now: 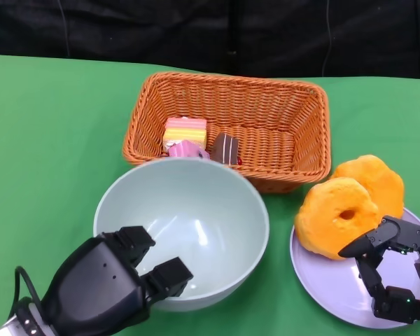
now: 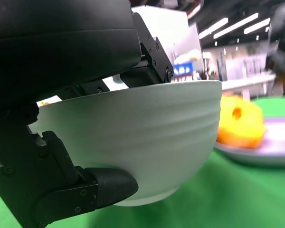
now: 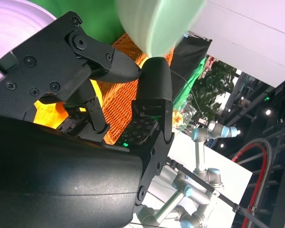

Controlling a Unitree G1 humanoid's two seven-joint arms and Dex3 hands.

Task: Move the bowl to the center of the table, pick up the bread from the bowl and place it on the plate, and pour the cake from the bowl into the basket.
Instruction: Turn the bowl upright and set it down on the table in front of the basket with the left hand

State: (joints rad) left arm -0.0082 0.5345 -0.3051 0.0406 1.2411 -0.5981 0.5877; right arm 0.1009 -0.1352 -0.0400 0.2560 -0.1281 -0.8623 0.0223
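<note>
The pale green bowl [image 1: 185, 227] is held tilted before me with nothing in it; its far rim overlaps the near wall of the orange wicker basket [image 1: 294, 133]. My left hand [image 1: 105, 283] grips the bowl's near rim, fingers over the edge and thumb under the wall [image 2: 104, 187]. Three small cakes lie in the basket: a pink-and-yellow layered one [image 1: 184, 130], a pink one [image 1: 187, 149] and a chocolate one [image 1: 225, 148]. Two orange ring-shaped breads [image 1: 336, 217] [image 1: 374, 178] rest on the lavender plate [image 1: 329, 280]. My right hand [image 1: 399, 241] hovers over the plate beside the breads, fingers closed, holding nothing.
Green cloth covers the table [image 1: 49, 140], with bare room to the left of the basket and bowl. A black backdrop runs along the far edge. The basket, bowl and plate are close together.
</note>
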